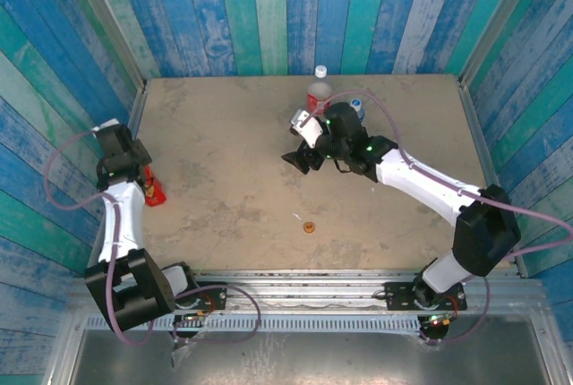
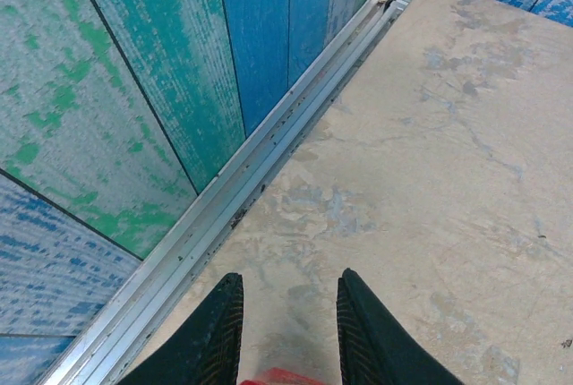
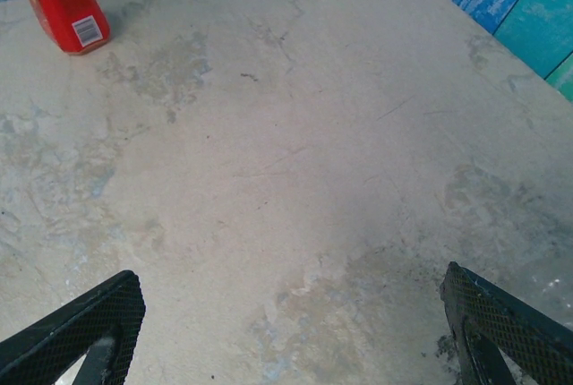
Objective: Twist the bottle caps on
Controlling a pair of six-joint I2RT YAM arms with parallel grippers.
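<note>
1. Nearest: the orange cap (image 1: 310, 226) lies loose on the bench (image 1: 224, 134), toward 6 o'clock of centre. A thin white scrap (image 1: 297, 217) sits just beside it at 10 o'clock.
2. The left fingers (image 2: 219, 331), at the 9 o'clock edge, are clamped on the slim red bottle (image 1: 155, 192). Its long axis looks roughly upright.
3. The right fingers (image 3: 81, 322) gape wide over bare bench and hold nothing. The orange cap lies at 6 o'clock from them, so I judge the right arm the nearer one.
4. The red bottle carries a white barcode panel. No writing is legible.
5. Farthest, at 12 o'clock, is the clear red-label bottle (image 1: 319, 97) with the white cap (image 1: 320, 72) on top. The shorter blue-label bottle (image 1: 357, 107) is just beside it at 3 o'clock, its top unclear.
</note>
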